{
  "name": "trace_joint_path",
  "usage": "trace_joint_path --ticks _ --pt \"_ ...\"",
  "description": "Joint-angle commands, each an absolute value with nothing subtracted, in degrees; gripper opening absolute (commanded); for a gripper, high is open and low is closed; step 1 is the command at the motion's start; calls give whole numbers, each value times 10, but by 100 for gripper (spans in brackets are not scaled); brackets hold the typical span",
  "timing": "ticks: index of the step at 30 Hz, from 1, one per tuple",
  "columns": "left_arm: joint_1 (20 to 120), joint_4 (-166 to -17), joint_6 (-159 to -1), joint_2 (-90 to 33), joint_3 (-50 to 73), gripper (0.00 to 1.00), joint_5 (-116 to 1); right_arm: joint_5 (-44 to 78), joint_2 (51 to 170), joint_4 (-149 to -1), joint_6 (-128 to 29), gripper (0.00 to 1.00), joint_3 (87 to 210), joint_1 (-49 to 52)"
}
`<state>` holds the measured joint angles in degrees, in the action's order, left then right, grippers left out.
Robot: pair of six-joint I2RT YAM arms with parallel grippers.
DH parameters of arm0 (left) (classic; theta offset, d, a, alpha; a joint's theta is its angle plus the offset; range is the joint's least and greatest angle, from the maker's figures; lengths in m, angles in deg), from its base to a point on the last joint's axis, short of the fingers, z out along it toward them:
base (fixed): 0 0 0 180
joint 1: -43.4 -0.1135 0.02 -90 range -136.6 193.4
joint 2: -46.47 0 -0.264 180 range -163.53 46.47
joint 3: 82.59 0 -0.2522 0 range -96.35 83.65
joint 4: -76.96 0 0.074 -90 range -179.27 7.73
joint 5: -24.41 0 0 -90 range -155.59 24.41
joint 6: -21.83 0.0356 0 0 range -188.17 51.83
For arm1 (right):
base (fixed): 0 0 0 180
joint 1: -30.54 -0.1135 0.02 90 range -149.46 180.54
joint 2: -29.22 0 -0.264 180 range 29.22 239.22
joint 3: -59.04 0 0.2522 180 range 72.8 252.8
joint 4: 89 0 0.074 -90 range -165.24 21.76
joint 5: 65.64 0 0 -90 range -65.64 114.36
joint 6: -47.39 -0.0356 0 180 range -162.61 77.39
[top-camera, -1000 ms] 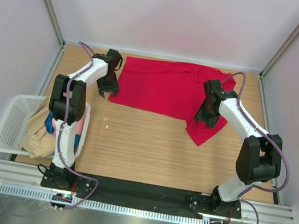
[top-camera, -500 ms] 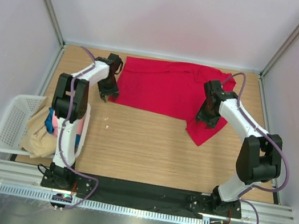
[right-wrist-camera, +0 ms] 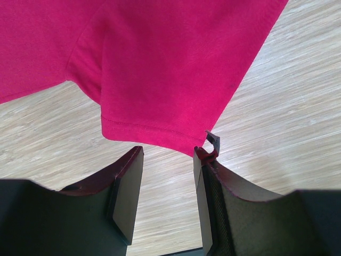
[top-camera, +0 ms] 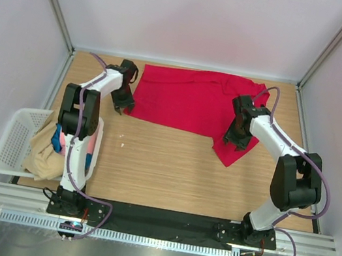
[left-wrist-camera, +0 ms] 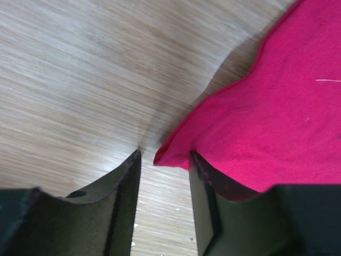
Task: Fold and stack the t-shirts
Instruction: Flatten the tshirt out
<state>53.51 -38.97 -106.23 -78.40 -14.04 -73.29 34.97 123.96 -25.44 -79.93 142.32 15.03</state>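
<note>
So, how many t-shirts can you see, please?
4: red shirt spread at the table's far side; beige shirt, pink shirt and blue shirt bunched in the white basket; more may be hidden.

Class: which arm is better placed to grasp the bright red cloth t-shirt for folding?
Probably left: the left gripper has a corner of the bright red cloth t-shirt between its open fingers; the right gripper sits at the sleeve hem, not around it.

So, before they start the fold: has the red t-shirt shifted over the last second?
No. From above, the red t-shirt keeps the same outline against the table's back edge; no shift shows.
</note>
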Motion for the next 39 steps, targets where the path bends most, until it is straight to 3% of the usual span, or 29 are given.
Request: trace_joint_path --ticks 1,9,14,17,25,39 --pt "531 -429 -1055 -750 -129 44 -722 363 1211 -262 -807 49 1425 153" --pt "530 -424 -1060 -757 -142 50 -717 352 1210 -269 -811 49 1414 153" --pt "530 -414 -1060 -784 -161 46 -703 368 1205 -267 -813 49 1407 155" --pt "529 -417 -1061 -791 -161 40 -702 371 1206 -266 -814 49 1401 165" --pt "526 -418 -1049 -790 -156 0 -694 383 1225 -264 -826 55 1384 174" --pt "526 -416 -1039 -775 -141 0 -681 323 1225 -362 -901 51 1276 176"
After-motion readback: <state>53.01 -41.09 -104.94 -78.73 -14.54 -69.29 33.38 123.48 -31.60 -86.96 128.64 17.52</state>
